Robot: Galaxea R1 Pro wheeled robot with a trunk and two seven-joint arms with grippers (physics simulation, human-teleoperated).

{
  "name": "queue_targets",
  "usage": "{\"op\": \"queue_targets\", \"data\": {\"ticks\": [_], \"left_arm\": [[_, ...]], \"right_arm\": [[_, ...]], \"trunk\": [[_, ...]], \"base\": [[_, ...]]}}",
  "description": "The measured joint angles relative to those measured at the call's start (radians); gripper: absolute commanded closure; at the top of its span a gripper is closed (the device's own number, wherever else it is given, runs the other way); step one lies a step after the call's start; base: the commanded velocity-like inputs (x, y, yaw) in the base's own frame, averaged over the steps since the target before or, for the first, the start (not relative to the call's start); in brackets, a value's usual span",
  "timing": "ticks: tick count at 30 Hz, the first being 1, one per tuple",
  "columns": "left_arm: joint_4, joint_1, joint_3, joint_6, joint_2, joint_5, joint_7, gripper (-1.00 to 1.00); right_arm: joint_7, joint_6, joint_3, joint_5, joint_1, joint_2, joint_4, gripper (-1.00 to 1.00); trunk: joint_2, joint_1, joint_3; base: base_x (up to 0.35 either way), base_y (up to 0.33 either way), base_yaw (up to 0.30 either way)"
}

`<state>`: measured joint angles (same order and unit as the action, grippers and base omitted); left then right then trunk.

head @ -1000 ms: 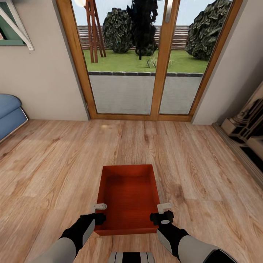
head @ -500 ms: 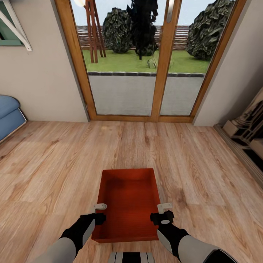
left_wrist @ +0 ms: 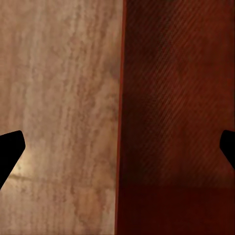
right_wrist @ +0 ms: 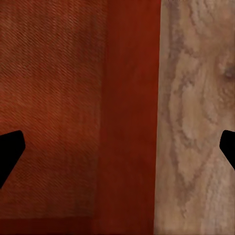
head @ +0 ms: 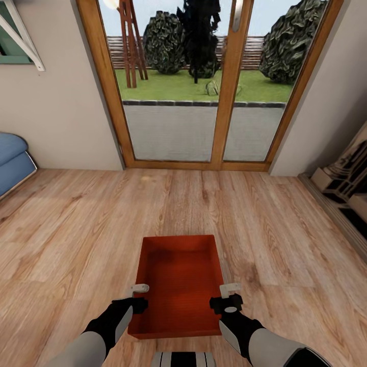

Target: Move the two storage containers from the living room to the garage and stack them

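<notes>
We find one orange-red bin (head: 179, 285) on the wood floor (head: 285, 244) at 6 o'clock, before the glass doors (head: 204, 81). The left gripper (head: 136, 294) and right gripper (head: 230, 294) each straddle a side wall, jaws wide, gripping nothing.

The blue sofa (head: 12, 163) is cut off by the edge; gripper mounts hide both container (head: 179, 285) rims

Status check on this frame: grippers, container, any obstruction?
Left gripper and right gripper open, each straddling a side wall of the storage container. Container on wood floor, not gripped. Glass doors ahead, nothing between.
</notes>
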<state>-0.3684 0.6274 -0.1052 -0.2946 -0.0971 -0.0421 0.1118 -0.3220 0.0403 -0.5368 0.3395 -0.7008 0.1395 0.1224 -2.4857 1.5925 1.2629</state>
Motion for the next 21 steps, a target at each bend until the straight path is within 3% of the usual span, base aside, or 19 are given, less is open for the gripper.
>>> {"op": "queue_targets", "data": {"ticks": [8,14,21], "left_arm": [[-0.001,0.0,-0.001,0.0,0.0,0.0,0.0,-1.0],[-0.001,0.0,-0.001,0.0,0.0,0.0,0.0,-1.0],[0.0,0.0,-0.002,-0.001,0.0,0.0,0.0,-1.0]], "right_arm": [[0.0,0.0,0.001,0.0,-0.001,-0.009,0.0,-1.0],[0.0,0.0,0.002,0.0,0.0,-0.012,0.0,-1.0],[0.0,0.0,0.001,0.0,0.0,-0.012,0.001,-1.0]], "trunk": [[0.0,0.0,0.0],[-0.015,0.01,0.022],[-0.015,0.009,0.022]], "base": [[0.0,0.0,0.0],[0.0,0.0,0.0],[0.0,0.0,0.0]]}}
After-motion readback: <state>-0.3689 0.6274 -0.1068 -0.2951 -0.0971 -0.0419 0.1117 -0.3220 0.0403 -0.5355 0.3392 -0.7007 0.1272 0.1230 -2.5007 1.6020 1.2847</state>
